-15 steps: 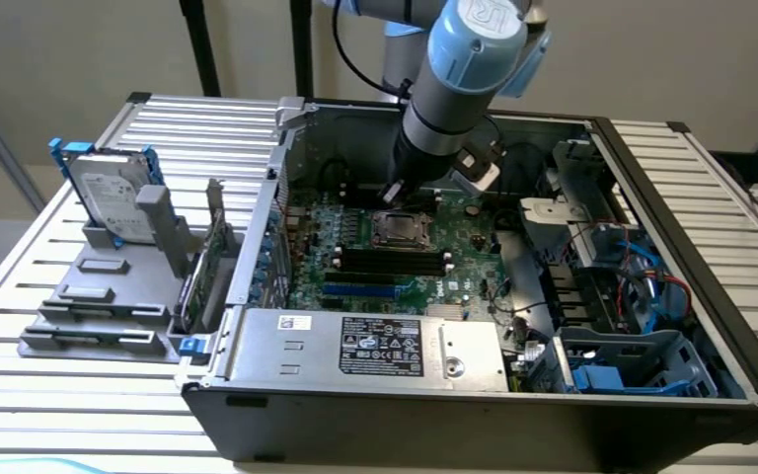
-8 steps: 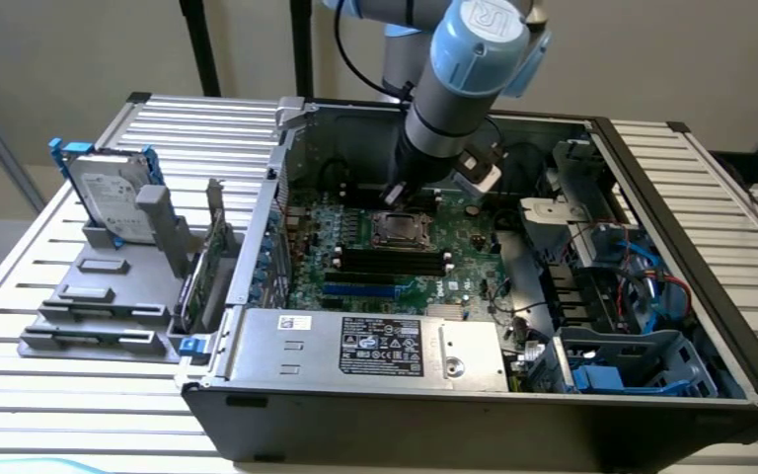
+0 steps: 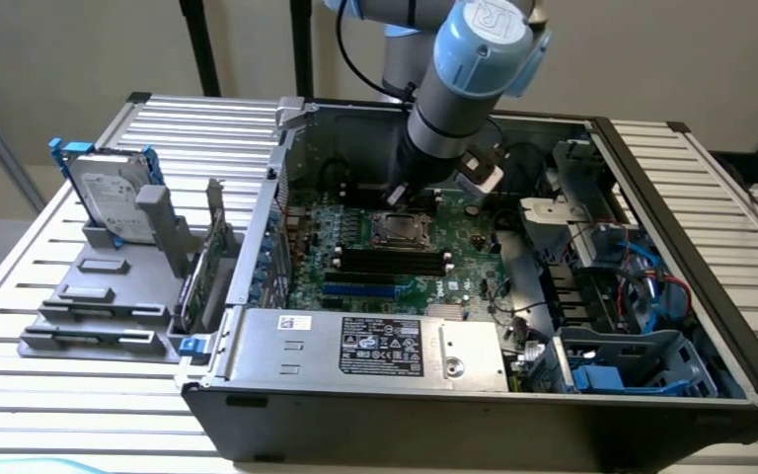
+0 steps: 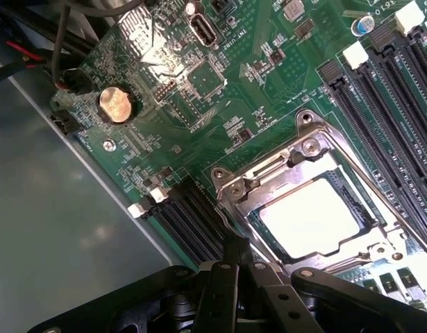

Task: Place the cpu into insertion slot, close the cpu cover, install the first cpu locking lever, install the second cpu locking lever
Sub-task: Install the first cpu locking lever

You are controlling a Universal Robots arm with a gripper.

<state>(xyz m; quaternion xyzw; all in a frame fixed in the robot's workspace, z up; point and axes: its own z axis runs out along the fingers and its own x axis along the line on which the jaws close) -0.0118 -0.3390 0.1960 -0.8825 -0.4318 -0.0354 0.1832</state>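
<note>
one cpu (image 4: 309, 216), cover (image 4: 269, 182) closed, gripper (image 4: 235, 251) shut

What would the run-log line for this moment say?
gripper: shut, empty, just beside socket edge | cpu: seated in insertion slot | cpu cover: down over cpu | motherboard: inside open case

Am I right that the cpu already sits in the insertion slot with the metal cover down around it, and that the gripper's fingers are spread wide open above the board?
Not quite: the fingers are shut, not spread, as the wrist view shows. The rest holds: the cpu lies in the insertion slot with the cpu cover down around it.
</note>
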